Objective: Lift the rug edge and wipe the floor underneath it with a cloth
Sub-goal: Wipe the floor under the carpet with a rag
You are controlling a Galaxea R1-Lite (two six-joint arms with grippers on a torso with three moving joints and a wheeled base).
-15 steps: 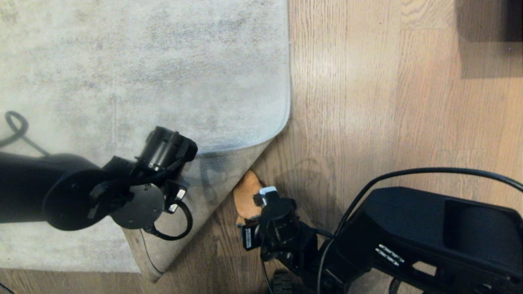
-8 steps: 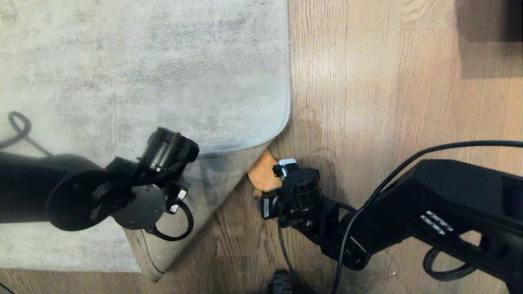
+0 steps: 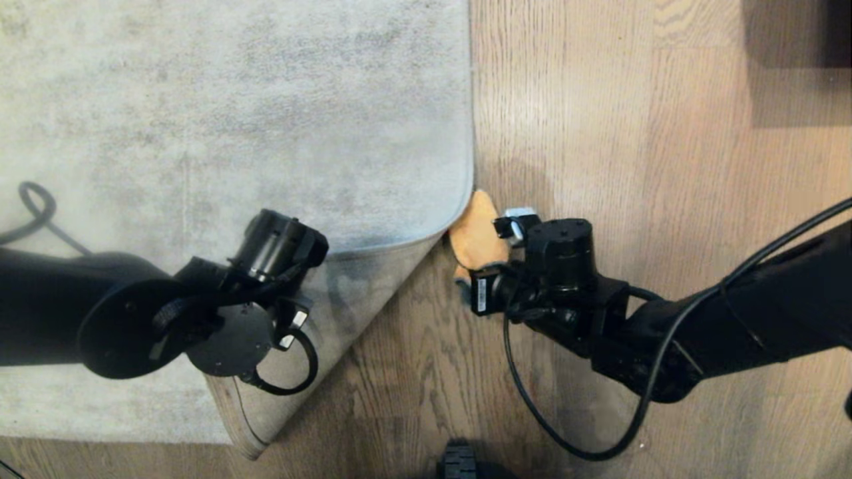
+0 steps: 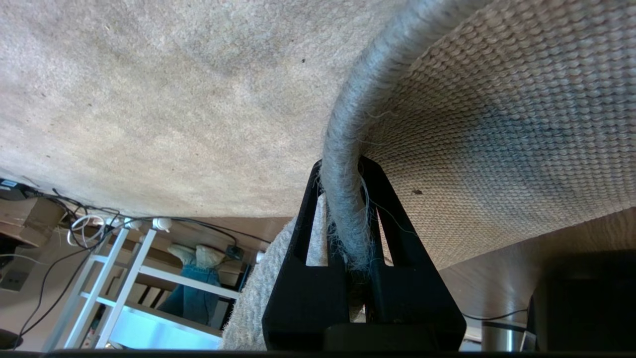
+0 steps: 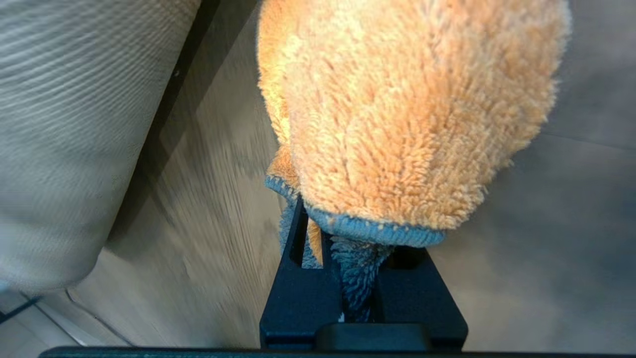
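Two grippers are at work, both clamped on material. Nearest the camera, at the bottom centre of the head view, a small black wheel (image 3: 458,462) of the base shows against the floor (image 3: 665,166), brown wood-grain planking that fills the right half of the frame. At lower left, the left gripper (image 4: 343,219) pinches the rug edge (image 3: 373,247); in the left wrist view its jaws are pressed onto the grey bound border, with the woven beige backing (image 4: 497,124) curving away to one side and the pile face to the other. The lifted corner is folded back on a diagonal, its tan underside (image 3: 319,346) exposed from lower left toward frame centre. Just right of centre, the right gripper (image 5: 348,258) is closed on the cloth (image 3: 476,229), an orange pile rag with a blue-grey hem; the rag lies on the floor, touching the rug border where the fold begins. Whether any part of the rag reaches beneath the raised backing cannot be told. Farther off, the rug (image 3: 233,100) lies flat across the upper left, and a dark object (image 3: 799,60) occupies the upper right corner.
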